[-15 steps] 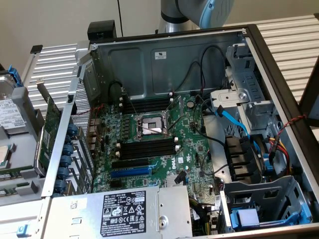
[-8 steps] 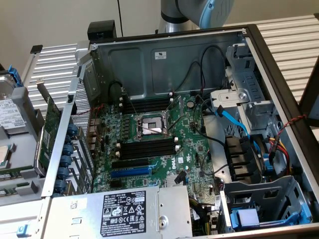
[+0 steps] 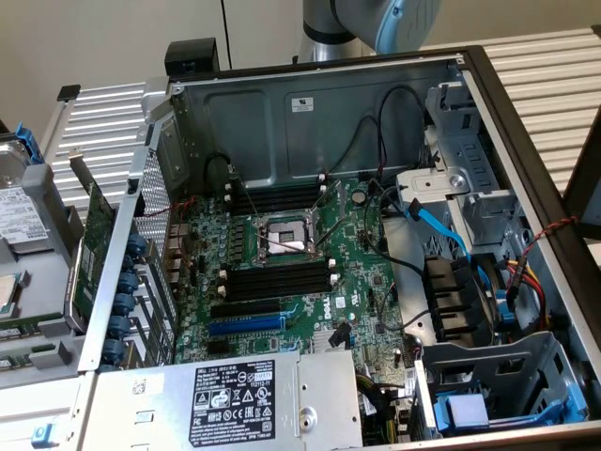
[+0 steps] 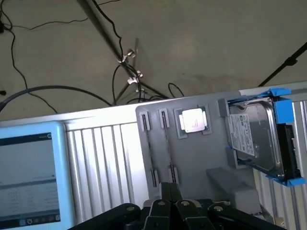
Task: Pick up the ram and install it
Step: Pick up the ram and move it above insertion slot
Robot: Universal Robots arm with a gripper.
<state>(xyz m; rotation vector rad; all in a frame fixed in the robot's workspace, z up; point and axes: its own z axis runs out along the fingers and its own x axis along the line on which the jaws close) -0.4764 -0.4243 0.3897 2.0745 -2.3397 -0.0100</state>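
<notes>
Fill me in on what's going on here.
A robot arm is working on putting ram into an open PC case. The gripper is away from the case, over a grey parts tray that holds a CPU and a hard drive. The motherboard's memory slots look empty, so nothing is installed yet. I can't clearly pick out the ram, and nothing shows in the gripper.

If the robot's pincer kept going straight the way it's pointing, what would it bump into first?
The pincer would probably meet the grey tray first, near its narrow slots. How far off that is, I cannot tell.
</notes>
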